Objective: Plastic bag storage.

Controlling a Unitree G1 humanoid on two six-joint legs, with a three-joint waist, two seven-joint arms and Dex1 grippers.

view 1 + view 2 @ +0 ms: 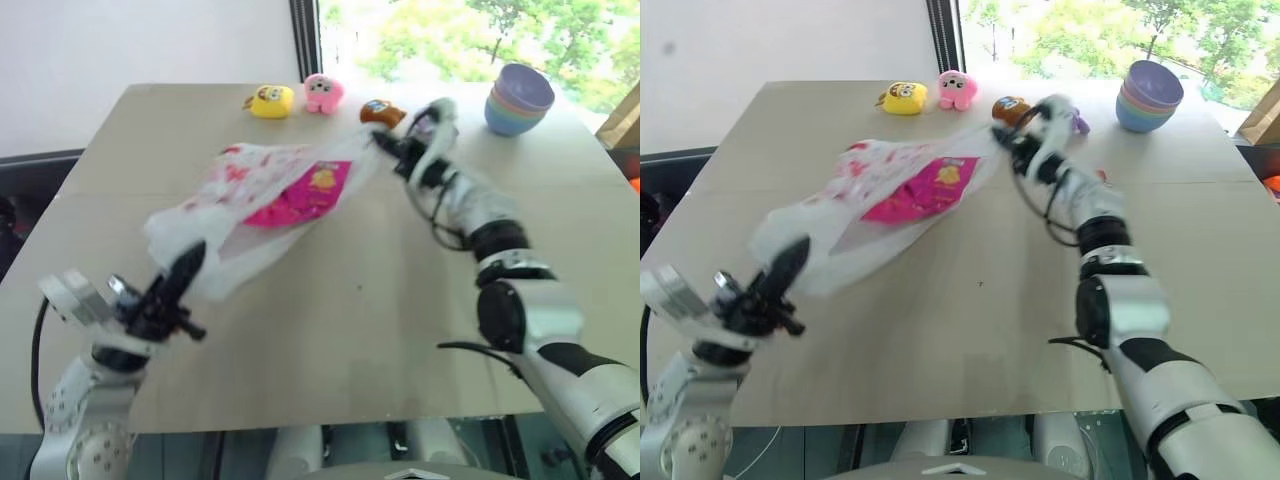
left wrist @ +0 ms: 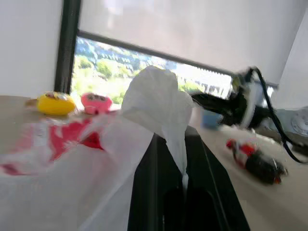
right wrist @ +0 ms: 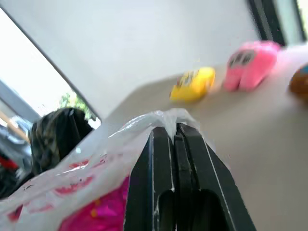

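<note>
Our left hand, nearest to us at the front left of the worktop, has its two black fingers pressed together on the near end of the plastic bag; in the left wrist view a fold of white film rises out from between them. Our right hand, farther out and right of centre, pinches the far end the same way, with film bunched over its closed fingertips in the right wrist view.

The bag hangs stretched between the two hands, running from near left to far right and sagging in the middle. We judge that we hold it by opposite ends to spread its mouth open, so that things can be stored in it. A shiny magenta packet shows through the thin film; it looks to be inside the bag, though it could lie under it.

Beyond the bag, along the far edge, sit a yellow toy, a pink toy and a small brown one just beside our right hand, with a stack of pastel bowls at the far right.

We cannot tell whether the sagging middle touches the worktop. The loop handles are lost in the crumpled film. Both hands are blurred.
</note>
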